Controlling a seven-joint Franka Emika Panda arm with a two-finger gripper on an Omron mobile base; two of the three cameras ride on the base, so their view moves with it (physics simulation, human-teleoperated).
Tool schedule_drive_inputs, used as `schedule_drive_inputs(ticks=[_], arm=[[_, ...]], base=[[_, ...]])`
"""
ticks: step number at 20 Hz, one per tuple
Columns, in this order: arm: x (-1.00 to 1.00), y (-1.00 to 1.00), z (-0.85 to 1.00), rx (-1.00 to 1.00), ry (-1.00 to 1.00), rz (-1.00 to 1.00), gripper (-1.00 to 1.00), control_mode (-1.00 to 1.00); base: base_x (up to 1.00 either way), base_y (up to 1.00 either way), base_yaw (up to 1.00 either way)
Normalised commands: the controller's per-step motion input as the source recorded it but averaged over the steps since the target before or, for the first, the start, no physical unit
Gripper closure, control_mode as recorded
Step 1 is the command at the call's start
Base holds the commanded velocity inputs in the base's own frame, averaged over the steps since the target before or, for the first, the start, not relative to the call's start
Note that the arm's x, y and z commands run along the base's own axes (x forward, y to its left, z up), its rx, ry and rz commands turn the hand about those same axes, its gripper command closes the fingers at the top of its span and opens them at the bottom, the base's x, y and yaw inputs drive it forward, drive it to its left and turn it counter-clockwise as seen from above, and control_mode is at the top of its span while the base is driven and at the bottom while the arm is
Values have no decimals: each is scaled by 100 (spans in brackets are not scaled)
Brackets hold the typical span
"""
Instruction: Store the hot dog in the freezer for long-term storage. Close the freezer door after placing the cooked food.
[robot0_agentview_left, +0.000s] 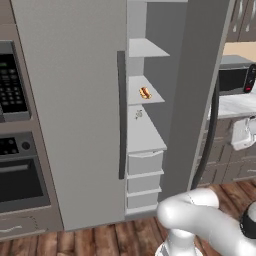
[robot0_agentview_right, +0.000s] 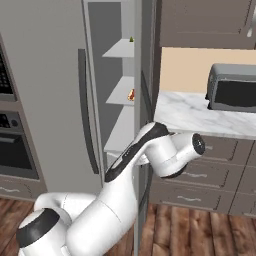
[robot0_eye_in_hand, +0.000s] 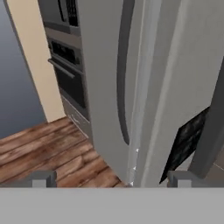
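The hot dog (robot0_agentview_left: 145, 92) lies on a white middle shelf inside the freezer (robot0_agentview_left: 150, 55), and shows as a small tan bit at the shelf's edge (robot0_agentview_right: 131, 94) in the right base view. The freezer door (robot0_agentview_left: 195, 100) stands wide open, its dark bar handle (robot0_agentview_left: 213, 135) on the far side. My arm reaches round the door's edge (robot0_agentview_right: 145, 125) to its outer side. In the hand view my gripper (robot0_eye_in_hand: 111, 178) is open with nothing between its fingertips (robot0_eye_in_hand: 43, 177), and grey door panels (robot0_eye_in_hand: 175, 87) rise close ahead.
The wider grey door (robot0_agentview_left: 70, 100) is shut, with its handle (robot0_agentview_left: 121, 115). A black wall oven (robot0_agentview_left: 17, 175) is to its left. On the right, a marble counter (robot0_agentview_right: 190, 117) carries a toaster oven (robot0_agentview_right: 232, 87). White drawers (robot0_agentview_left: 145, 165) fill the freezer's bottom.
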Motion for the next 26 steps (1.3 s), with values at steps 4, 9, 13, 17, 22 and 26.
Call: schedule_drive_inputs(ticks=[4, 9, 13, 17, 22, 26], arm=[[26, -17, 0, 2, -1, 16, -100, -100], [29, 0, -2, 0, 0, 9, -100, -100], [33, 0, -3, 0, -1, 1, -100, -100], [13, 8, -3, 0, 0, 0, -100, -100], [16, 20, -11, 0, 0, 0, -100, -100], [21, 24, -19, 0, 0, 0, -100, -100]], base=[[0, 0, 0], [0, 0, 0], [0, 0, 0], [0, 0, 0], [0, 0, 0], [0, 0, 0]])
